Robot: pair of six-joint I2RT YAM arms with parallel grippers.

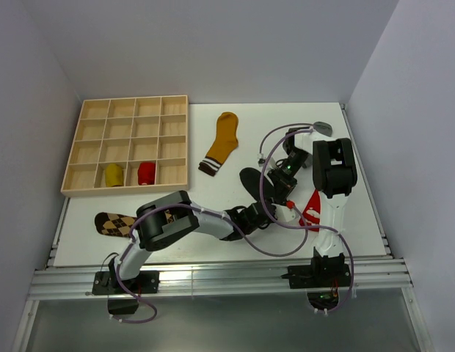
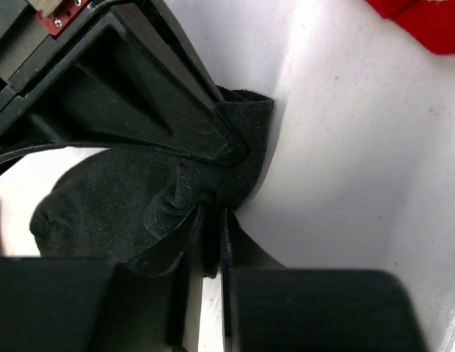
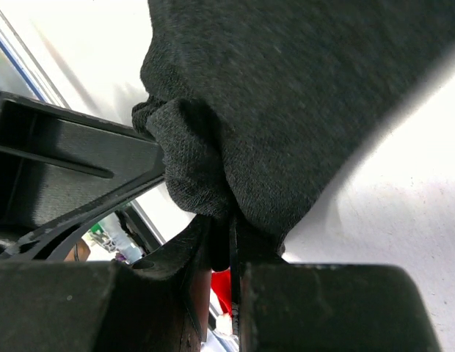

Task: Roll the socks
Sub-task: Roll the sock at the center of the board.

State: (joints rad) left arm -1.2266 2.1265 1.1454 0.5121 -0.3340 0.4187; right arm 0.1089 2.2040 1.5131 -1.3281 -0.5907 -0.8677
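Black sock (image 1: pixel 249 178), soft and limp, right of wooden tray (image 1: pixel 126 190). Clamped at bunched end by left fingers (image 2: pixel 238 251) and right fingers (image 3: pixel 253 251). Best gripped through folded layers.

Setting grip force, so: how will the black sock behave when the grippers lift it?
Probably floppy: the black sock bunches into folds where the left gripper pinches it. Likely light, and grippy rather than slippery: the right gripper holds it by a small knit fold.
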